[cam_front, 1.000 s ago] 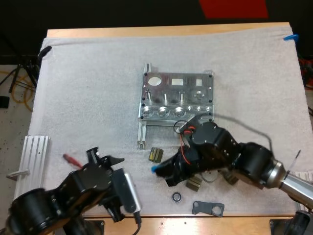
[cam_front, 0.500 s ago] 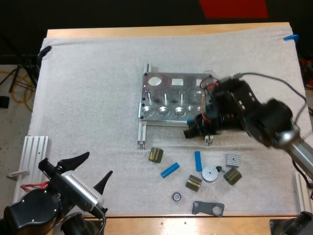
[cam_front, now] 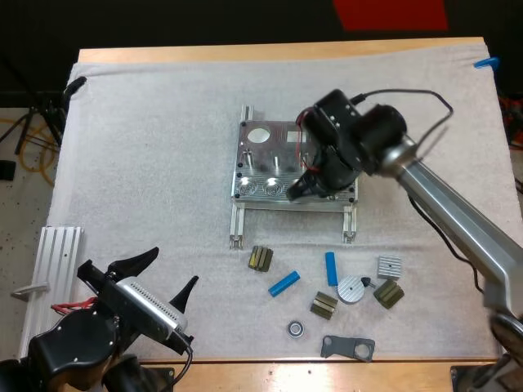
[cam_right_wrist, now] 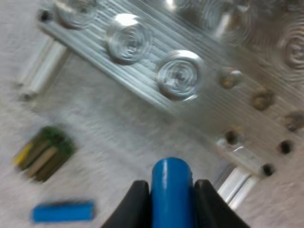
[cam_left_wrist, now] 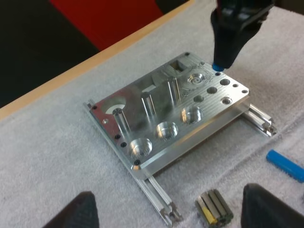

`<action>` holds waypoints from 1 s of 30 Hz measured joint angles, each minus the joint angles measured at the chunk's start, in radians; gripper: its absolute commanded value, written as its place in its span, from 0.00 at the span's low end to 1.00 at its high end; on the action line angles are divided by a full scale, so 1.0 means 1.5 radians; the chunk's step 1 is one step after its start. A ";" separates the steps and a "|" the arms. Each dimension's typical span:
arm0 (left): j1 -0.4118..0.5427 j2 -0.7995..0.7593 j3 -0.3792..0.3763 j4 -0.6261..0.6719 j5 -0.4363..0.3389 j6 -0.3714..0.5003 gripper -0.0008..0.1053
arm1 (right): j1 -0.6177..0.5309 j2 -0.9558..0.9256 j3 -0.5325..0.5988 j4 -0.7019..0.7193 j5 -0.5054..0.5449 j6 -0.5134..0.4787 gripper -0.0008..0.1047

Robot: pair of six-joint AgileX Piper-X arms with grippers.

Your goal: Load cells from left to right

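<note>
The white mat (cam_front: 147,139) spreads under both my grippers. The metal fixture (cam_front: 265,151) sits directly below my right gripper (cam_front: 299,188), which hangs over the plate's right half. Its two black fingers clamp a blue cell (cam_right_wrist: 171,183) from both sides. The cell's long axis runs along the fingers, and its free end points down toward the plate, apart from the metal as the left wrist view has it.

The three round pockets (cam_right_wrist: 128,40) along the fixture's near edge all look empty. They run off to the left of the held cell, with the leftmost pocket (cam_left_wrist: 141,148) farthest from it. Since loading is meant to go left to right, I judge that the coming move turns on this: the cell has to line up over the first of the smaller holes at the plate's right before going down. Which opening lies straight under the tip now, I cannot tell.

My left gripper (cam_front: 161,276) hovers well apart from the fixture, nearer me and off to the left, fingers spread wide with nothing between them. The right arm is plainly the nearer one.

Two loose blue cells (cam_front: 283,283) lie flat on the mat on my side of the right gripper, with small dark parts (cam_front: 261,258) scattered beside them.
</note>
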 measured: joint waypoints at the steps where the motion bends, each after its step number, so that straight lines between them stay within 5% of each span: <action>1: 0.000 0.000 0.000 -0.002 0.000 0.000 0.59 | -0.004 0.016 -0.018 0.000 0.010 -0.004 0.01; 14: 0.000 0.000 0.000 -0.003 0.026 -0.001 0.59 | -0.048 0.156 -0.131 0.038 0.023 -0.034 0.01; 30: 0.000 0.000 0.000 -0.003 0.034 -0.001 0.59 | -0.051 0.160 -0.133 0.040 0.023 -0.042 0.01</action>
